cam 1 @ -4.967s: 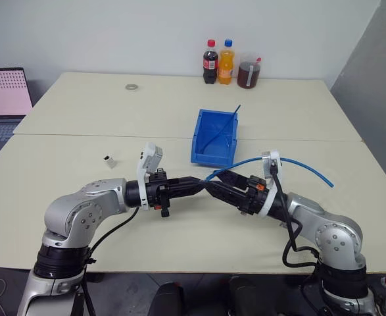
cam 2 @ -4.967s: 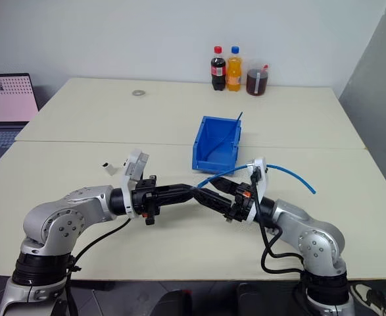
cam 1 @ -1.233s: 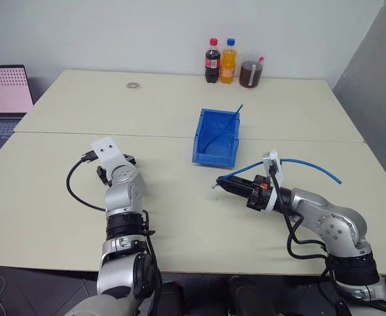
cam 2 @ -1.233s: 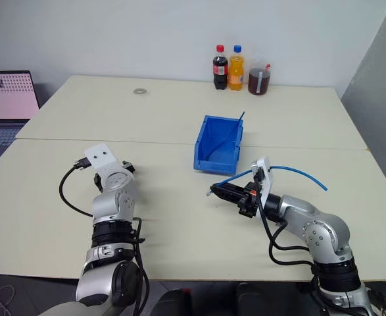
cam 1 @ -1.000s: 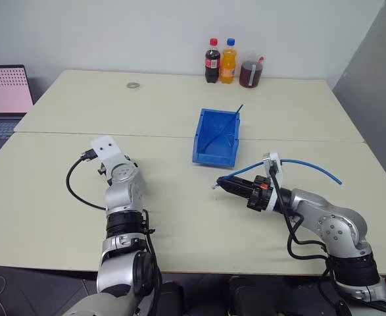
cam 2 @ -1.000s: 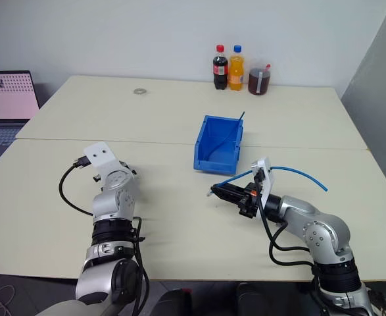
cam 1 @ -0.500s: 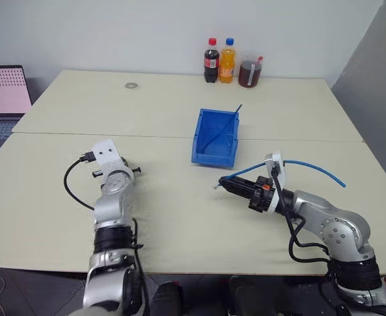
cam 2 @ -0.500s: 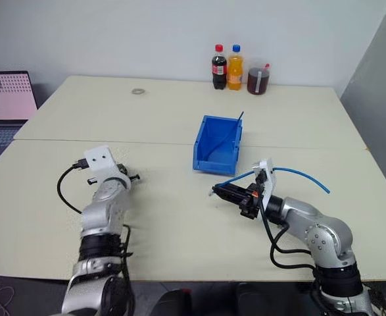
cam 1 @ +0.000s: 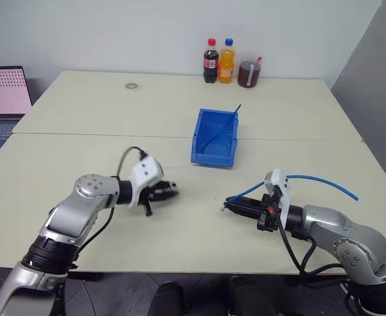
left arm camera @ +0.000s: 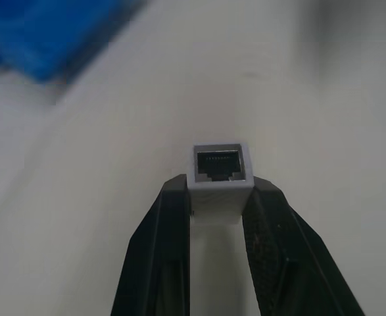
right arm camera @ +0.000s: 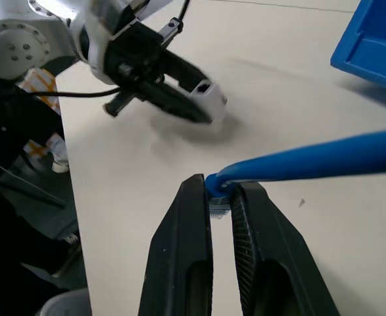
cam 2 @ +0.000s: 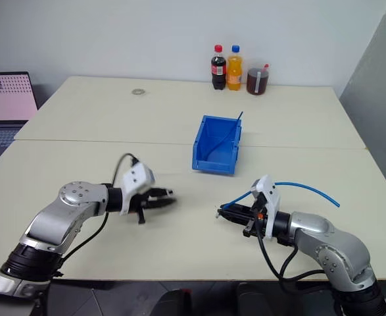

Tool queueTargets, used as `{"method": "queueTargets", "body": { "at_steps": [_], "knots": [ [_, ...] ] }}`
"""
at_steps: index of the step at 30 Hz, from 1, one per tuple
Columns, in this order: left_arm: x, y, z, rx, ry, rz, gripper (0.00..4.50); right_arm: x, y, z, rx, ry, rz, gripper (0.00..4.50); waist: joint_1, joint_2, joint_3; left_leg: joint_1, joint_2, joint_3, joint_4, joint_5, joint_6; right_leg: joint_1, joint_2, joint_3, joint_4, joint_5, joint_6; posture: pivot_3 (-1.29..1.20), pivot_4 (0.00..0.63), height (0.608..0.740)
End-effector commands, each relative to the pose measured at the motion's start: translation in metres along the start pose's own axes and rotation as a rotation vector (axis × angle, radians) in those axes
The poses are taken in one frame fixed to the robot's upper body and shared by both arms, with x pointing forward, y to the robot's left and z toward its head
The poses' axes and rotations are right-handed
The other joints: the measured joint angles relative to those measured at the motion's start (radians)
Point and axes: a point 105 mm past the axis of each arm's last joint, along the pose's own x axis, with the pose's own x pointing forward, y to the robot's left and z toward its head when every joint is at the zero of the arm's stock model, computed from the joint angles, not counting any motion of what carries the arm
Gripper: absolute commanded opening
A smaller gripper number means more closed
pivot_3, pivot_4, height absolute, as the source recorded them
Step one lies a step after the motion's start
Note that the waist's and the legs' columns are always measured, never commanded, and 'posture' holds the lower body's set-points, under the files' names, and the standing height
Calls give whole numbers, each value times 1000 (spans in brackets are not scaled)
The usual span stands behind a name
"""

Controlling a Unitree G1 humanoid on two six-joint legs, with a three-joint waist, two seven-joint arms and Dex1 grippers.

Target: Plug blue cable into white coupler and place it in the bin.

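Left hand (cam 1: pixel 171 192) clamped on the white coupler (left arm camera: pixel 219 164), socket facing out, low over the tabletop (cam 1: pixel 81 125), right hand (cam 1: pixel 229 205) pinching the blue cable (cam 1: pixel 324 182) by its plug, apart from the coupler, the bin (cam 1: pixel 215 137) behind them

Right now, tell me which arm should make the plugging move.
Right, probably. The right gripper pinches the blue cable just behind its plug, aimed at the white coupler. The left gripper holds that coupler with its socket facing outward, so it should just hold steady.
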Motion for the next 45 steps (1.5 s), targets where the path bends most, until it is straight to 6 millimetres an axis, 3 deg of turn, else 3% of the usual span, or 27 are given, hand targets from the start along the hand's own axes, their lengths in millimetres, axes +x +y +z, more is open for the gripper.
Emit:
{"method": "queueTargets", "body": {
  "at_steps": [1,8,15,19,26,40,45],
  "knots": [
    [4,-8,3,144,41,-127,777,1,7,5,-69,-20,21,131,1,0,0,0,0,0,0,0,0,0,0,0,0,0,0,0,150,740],
    [17,-11,-9,193,89,-198,777,6,3,4,-148,-18,6,131,1,0,0,-1,0,1,0,0,0,-1,0,0,0,0,0,0,150,740],
    [24,-13,-12,195,95,-225,777,44,5,17,-302,-43,80,131,1,0,-1,0,0,1,2,0,1,0,0,0,1,0,1,0,150,740],
    [24,-14,-11,187,98,-237,777,66,5,12,-350,3,115,131,6,0,-1,-1,0,1,2,0,1,0,0,0,1,0,1,0,150,740],
    [25,-19,-13,151,107,-275,777,85,11,7,-445,45,120,131,4,0,-1,0,0,1,2,0,1,0,0,0,1,0,1,0,150,740],
    [30,-17,-15,149,123,-295,777,89,12,23,-539,58,105,131,5,0,-1,0,0,1,2,0,1,0,0,0,1,0,1,0,150,740],
    [30,-17,-16,145,125,-296,777,86,25,27,-533,59,164,131,6,0,-2,0,0,0,2,0,1,1,0,-1,1,0,0,0,150,740]
  ]
}}
